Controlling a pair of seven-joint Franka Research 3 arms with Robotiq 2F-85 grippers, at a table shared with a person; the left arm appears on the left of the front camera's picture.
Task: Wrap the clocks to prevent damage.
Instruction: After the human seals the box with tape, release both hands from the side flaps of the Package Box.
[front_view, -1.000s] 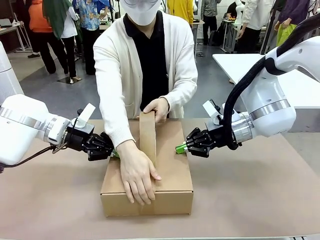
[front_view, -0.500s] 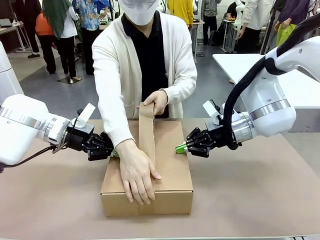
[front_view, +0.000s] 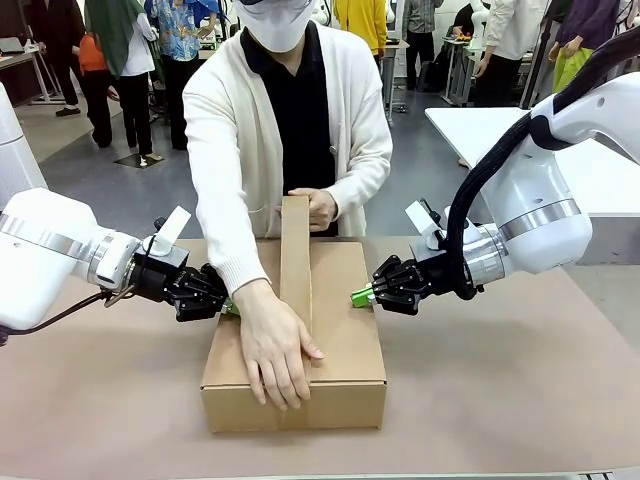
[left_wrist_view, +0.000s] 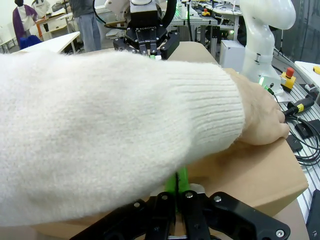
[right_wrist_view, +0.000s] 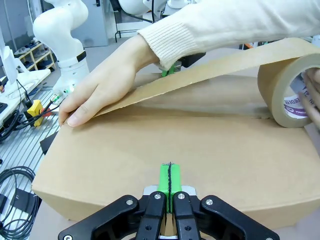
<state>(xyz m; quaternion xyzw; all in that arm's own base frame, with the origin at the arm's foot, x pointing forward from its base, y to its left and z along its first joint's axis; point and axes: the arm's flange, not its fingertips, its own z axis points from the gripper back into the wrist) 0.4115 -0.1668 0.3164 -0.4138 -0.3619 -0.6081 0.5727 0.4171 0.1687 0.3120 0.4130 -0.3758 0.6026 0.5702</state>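
Note:
The clocks are out of view. A closed cardboard box (front_view: 345, 310) lies mid-table. A person's hand (front_view: 275, 350) presses the end of a brown tape strip (front_view: 295, 260) onto the lid near the front edge. Their other hand (front_view: 320, 208) holds the tape roll (right_wrist_view: 290, 95) at the box's far edge. My left gripper (front_view: 228, 307) is shut, its green tips against the box's left side under the person's white sleeve (left_wrist_view: 100, 125). My right gripper (front_view: 360, 295) is shut, its tips (right_wrist_view: 170, 177) touching the box's right side (right_wrist_view: 200, 145).
Brown paper covers the table (front_view: 520, 400). The person stands at the far side, both arms reaching over the box. Open table surface lies to the left and right of the box and in front of it. Cables (right_wrist_view: 15, 185) lie beside the table.
The person's far hand drew the roll back toward the box's far edge, so the tape strip is now longer. Both grippers have stayed put.

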